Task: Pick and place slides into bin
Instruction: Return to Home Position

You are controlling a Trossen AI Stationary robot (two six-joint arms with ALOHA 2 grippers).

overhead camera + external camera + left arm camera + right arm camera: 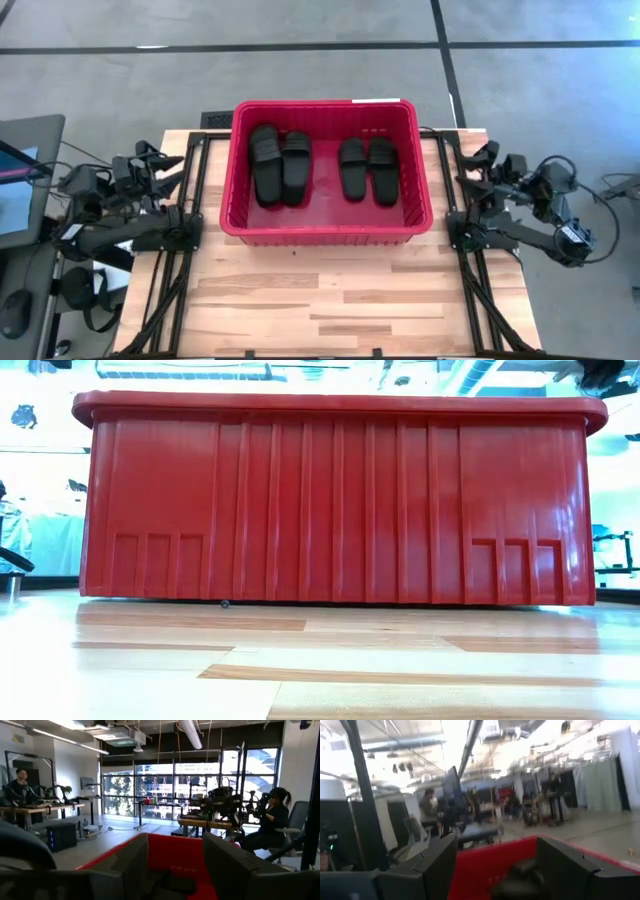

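Note:
The red bin stands at the table's far middle; its near wall fills the low view. Inside it lie several black slides, soles down on the bin floor: a pair at the left and a pair at the right. My left gripper moves high above the table's left edge, open and empty; its fingers frame the bin in the left wrist view. My right gripper moves high above the table's right edge, open and empty, fingers either side of the bin in the right wrist view.
The wooden table top lies bare in front of the bin. Black frame rails run along both table sides. A monitor and desk stand left of the table. People sit at desks in the room beyond.

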